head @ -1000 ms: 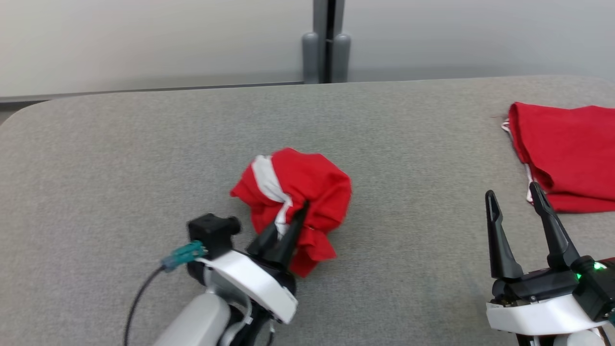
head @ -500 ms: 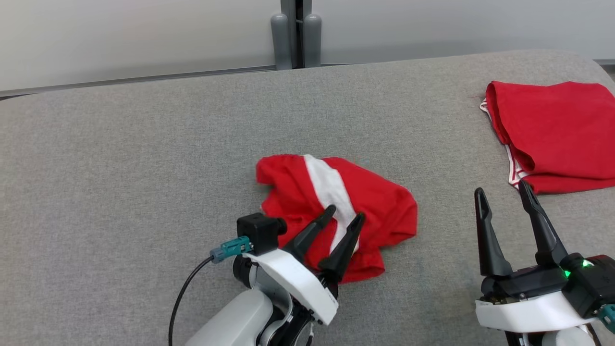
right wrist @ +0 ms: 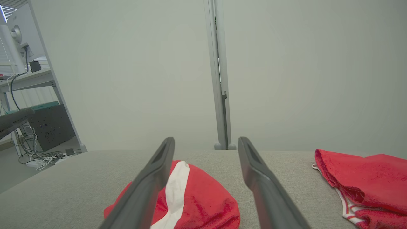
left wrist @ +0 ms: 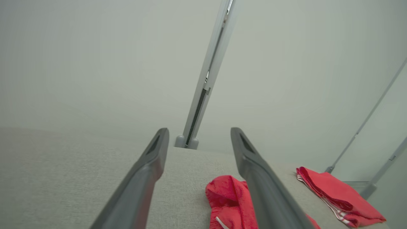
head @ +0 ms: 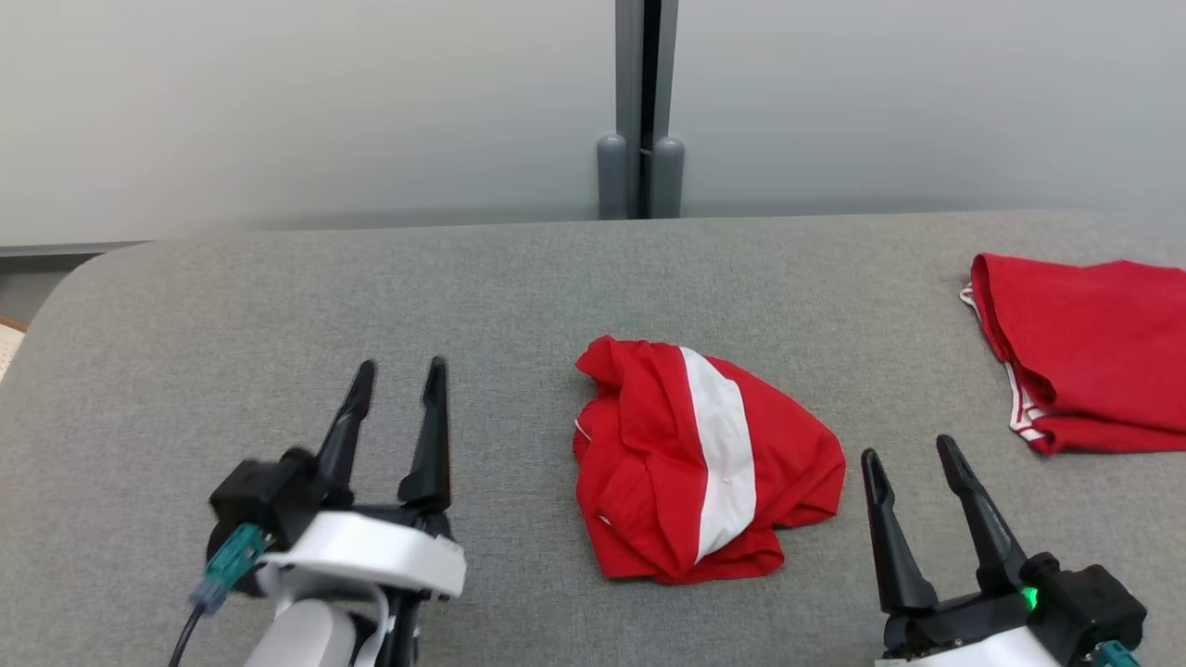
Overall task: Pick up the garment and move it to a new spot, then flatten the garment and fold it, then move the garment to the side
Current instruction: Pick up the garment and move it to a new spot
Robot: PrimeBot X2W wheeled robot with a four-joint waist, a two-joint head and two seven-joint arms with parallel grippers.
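— Where's the garment [head: 704,463]?
— Crumpled mid-table [head: 519,278], red with a white stripe, lying between the two claws and touching neither.
— And the claws?
— The left gripper [head: 400,368] stands wide and empty, well off to the garment's left. The right gripper [head: 908,449] is wide and empty too, near its right edge. Another red cloth [head: 1084,352] lies far right

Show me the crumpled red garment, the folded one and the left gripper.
crumpled red garment [head: 639,463], head view, red cloth beside white stripe.
folded red garment [head: 1093,343], head view, top layer's middle.
left gripper [head: 400,366], head view, between its fingertips.
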